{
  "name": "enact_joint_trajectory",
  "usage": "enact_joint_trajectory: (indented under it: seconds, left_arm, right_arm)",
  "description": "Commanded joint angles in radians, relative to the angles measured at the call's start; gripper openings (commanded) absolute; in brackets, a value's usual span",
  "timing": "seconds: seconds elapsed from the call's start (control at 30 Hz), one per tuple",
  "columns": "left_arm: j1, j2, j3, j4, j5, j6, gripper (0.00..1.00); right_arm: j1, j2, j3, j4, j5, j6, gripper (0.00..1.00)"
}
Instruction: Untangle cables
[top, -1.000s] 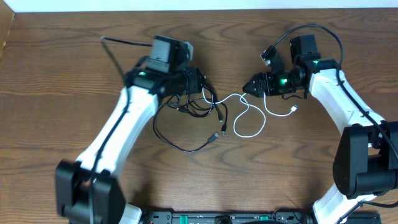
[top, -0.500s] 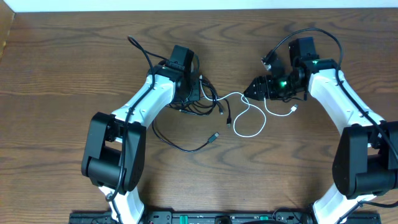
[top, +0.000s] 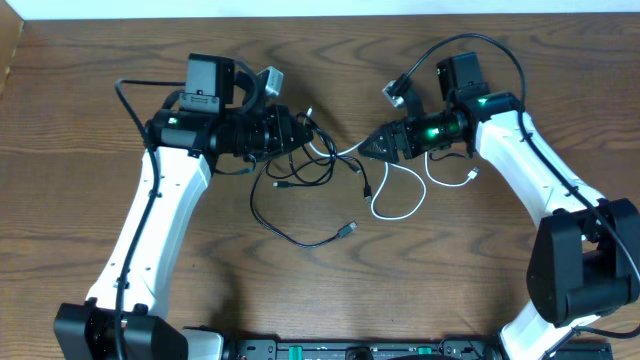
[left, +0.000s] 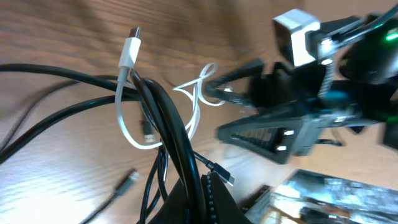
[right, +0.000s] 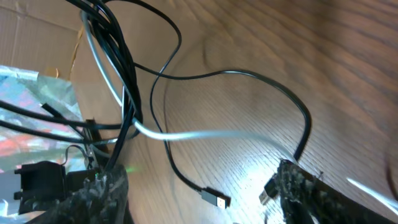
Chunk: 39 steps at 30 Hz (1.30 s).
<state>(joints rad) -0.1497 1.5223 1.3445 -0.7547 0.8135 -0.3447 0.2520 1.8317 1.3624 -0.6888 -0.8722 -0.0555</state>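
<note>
Several glossy black cables (left: 168, 118), looped white cable (left: 129, 55)

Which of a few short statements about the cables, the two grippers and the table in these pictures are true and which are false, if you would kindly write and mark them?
1. The left gripper is shut on the thin black cables. True.
2. The thin white cable lies wholly apart from the black ones. False: it threads through the black bundle by the left gripper.
3. The right gripper has its jaws open. True.
4. Every cable is lifted off the brown wooden table. False: one black cable's plug end lies on the table.
</note>
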Motion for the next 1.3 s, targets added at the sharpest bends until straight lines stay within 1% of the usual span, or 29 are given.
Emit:
enact_joint_trajectory:
  seconds: [0.0, 0.03, 0.13, 0.27, 0.3, 0.37, 0.4, 0.43, 0.47, 0.5, 0.53, 0.63, 0.77, 0.87, 0.9, 1.0, 1.13, 1.2, 1.27]
  left_arm:
    - [0.044, 0.0, 0.016, 0.023, 0.167, -0.095, 0.07]
    - [0.051, 0.0, 0.016, 0.03, 0.194, -0.1, 0.07]
    - [0.094, 0.0, 0.016, 0.049, 0.34, -0.111, 0.07]
    - [0.116, 0.0, 0.016, 0.049, 0.468, -0.129, 0.07]
    - [0.116, 0.0, 0.016, 0.049, 0.505, -0.129, 0.08]
    - [0.116, 0.0, 0.016, 0.049, 0.531, -0.129, 0.07]
    - [0.116, 0.0, 0.016, 0.049, 0.547, -0.129, 0.07]
    - [0.116, 0.0, 0.016, 0.049, 0.554, -0.129, 0.08]
    - [0.116, 0.0, 0.016, 0.05, 0.568, -0.129, 0.08]
    - [0.118, 0.0, 0.016, 0.05, 0.571, -0.129, 0.07]
    - [0.125, 0.0, 0.016, 0.05, 0.571, -0.129, 0.07]
    - [0.158, 0.0, 0.016, 0.05, 0.571, -0.172, 0.07]
    - [0.256, 0.0, 0.016, 0.05, 0.583, -0.211, 0.07]
    - [0.331, 0.0, 0.016, 0.049, 0.594, -0.211, 0.07]
    - [0.366, 0.0, 0.016, 0.049, 0.593, -0.211, 0.07]
    - [0.384, 0.0, 0.016, 0.05, 0.592, -0.205, 0.08]
    - [0.385, 0.0, 0.016, 0.053, 0.576, -0.165, 0.08]
    - [0.384, 0.0, 0.015, 0.053, 0.551, -0.157, 0.08]
    - [0.381, 0.0, 0.015, 0.052, 0.532, -0.144, 0.07]
  right_arm:
    - [0.026, -0.023, 0.019, 0.017, -0.023, -0.055, 0.77]
    - [0.032, -0.023, 0.019, 0.016, -0.021, -0.083, 0.78]
    - [0.062, -0.021, 0.019, 0.021, 0.071, -0.15, 0.79]
    - [0.092, -0.01, 0.018, 0.068, 0.216, -0.15, 0.76]
    - [0.1, -0.008, 0.018, 0.099, 0.261, -0.12, 0.72]
    - [0.107, -0.008, 0.018, 0.143, 0.324, -0.058, 0.71]
    - [0.111, -0.008, 0.018, 0.176, 0.357, -0.018, 0.69]
    - [0.113, -0.008, 0.018, 0.193, 0.373, 0.002, 0.63]
    - [0.115, -0.008, 0.018, 0.208, 0.394, 0.027, 0.47]
    - [0.114, -0.008, 0.018, 0.217, 0.418, 0.061, 0.14]
    - [0.113, -0.008, 0.017, 0.215, 0.452, 0.105, 0.01]
    - [0.1, -0.008, 0.016, 0.174, 0.582, 0.231, 0.01]
    - [0.041, -0.006, 0.005, 0.058, 0.764, 0.4, 0.01]
    - [-0.047, -0.006, -0.068, 0.042, 0.803, 0.464, 0.01]
    - [-0.117, -0.006, -0.127, 0.045, 0.802, 0.487, 0.01]
    - [-0.196, -0.006, -0.178, 0.041, 0.79, 0.486, 0.01]
    - [-0.267, -0.006, -0.188, 0.034, 0.71, 0.399, 0.01]
    - [-0.28, -0.007, -0.186, 0.039, 0.592, 0.304, 0.01]
    - [-0.278, -0.007, -0.184, 0.05, 0.473, 0.228, 0.03]
